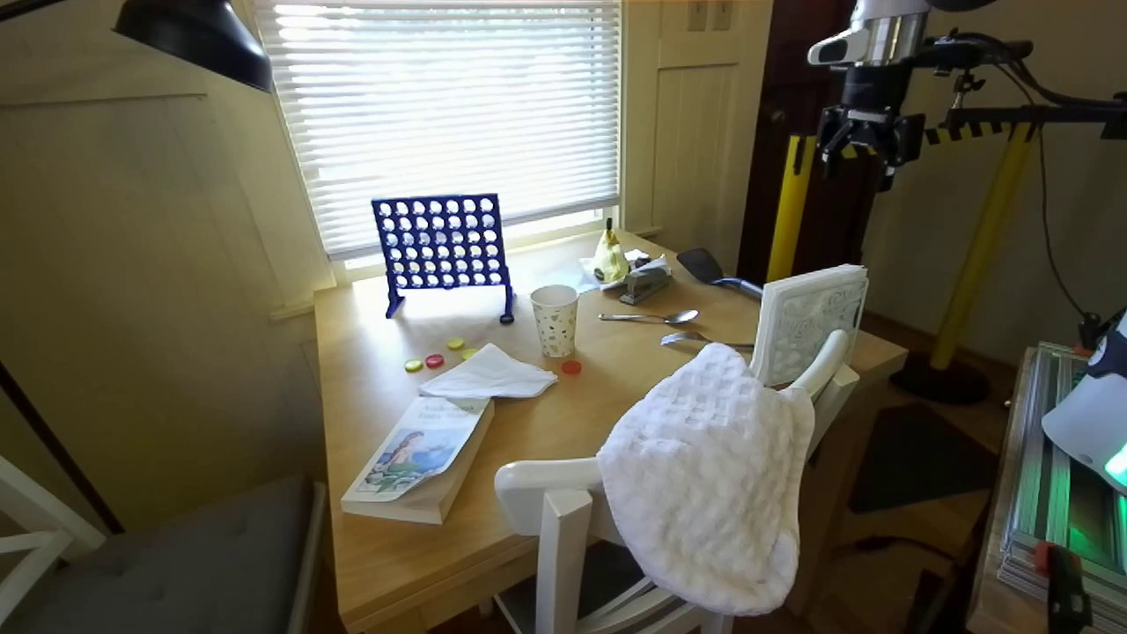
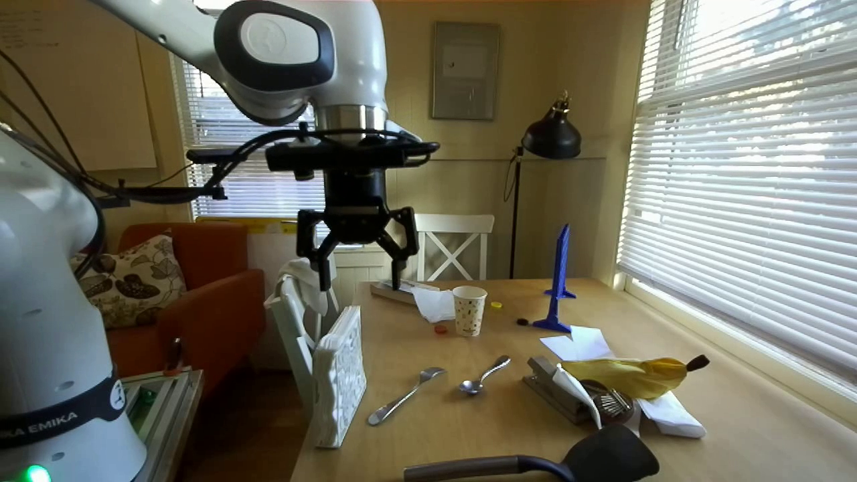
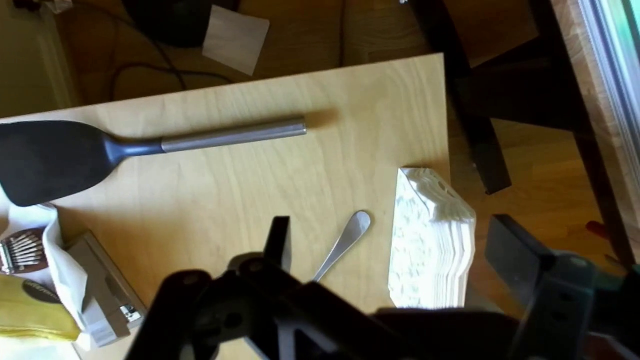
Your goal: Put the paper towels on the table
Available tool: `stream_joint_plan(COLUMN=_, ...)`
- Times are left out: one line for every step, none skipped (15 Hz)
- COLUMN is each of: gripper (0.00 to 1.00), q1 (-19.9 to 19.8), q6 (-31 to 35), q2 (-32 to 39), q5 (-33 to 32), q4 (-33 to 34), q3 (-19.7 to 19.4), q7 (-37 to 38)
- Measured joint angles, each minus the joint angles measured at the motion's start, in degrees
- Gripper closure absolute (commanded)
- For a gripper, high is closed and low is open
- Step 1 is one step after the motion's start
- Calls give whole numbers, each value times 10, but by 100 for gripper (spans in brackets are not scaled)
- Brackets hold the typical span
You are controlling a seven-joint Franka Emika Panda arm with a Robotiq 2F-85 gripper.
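Observation:
The paper towels (image 1: 810, 328) are a thick stack of folded white sheets with an embossed pattern. They stand upright on edge at the rim of the tan wooden table (image 1: 581, 423), close to the white chair's back; I cannot tell if they touch it. They also show in an exterior view (image 2: 340, 381) and in the wrist view (image 3: 430, 245), where their lower part is hidden by the gripper. My gripper (image 2: 360, 286) is open and empty, well above the table. In the wrist view the stack lies between the spread fingers of the gripper (image 3: 390, 222), below them.
A white chair (image 1: 563, 511) with a bumpy white cloth (image 1: 709, 493) stands at the table edge. On the table are a fork (image 2: 405, 396), spoon (image 2: 483, 376), spatula (image 2: 609, 458), stapler (image 2: 556, 391), cup (image 1: 555, 321), book (image 1: 418, 458), loose napkin (image 1: 489, 374) and blue grid game (image 1: 445, 242).

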Motion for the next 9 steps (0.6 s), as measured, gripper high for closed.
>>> stream_joint_plan(gripper=0, q1=0, q6=0, q2=6, q5=0, q4=2, q3=0, q7=-4)
stream_joint_plan(gripper=0, q1=1, q6=0, q2=9, q5=0, q4=4, q3=0, q7=-6)
stream_joint_plan(gripper=0, q1=1, q6=0, q2=10, q5=0, q4=4, q3=0, q7=-7)
stream_joint_plan(gripper=0, q1=-2, q6=0, q2=10, q5=0, q4=4, q3=3, q7=-7)
stream_joint_plan(gripper=0, q1=-5, q6=1, q2=10, q5=0, q4=4, q3=7, q7=-8)
stream_joint_plan(gripper=0, q1=-5, q6=10, q2=12, q5=0, q4=3, q3=9, q7=-14)
stream_joint_plan(gripper=0, q1=-4, q6=27, q2=15, q5=4, q4=1, q3=9, q7=-25)
stream_joint_plan(gripper=0, q1=-4, q6=46, q2=22, q5=10, q4=1, q3=9, q7=-38)
stream_joint_plan(gripper=0, q1=-3, q6=65, q2=31, q5=20, q4=1, q3=8, q7=-49)
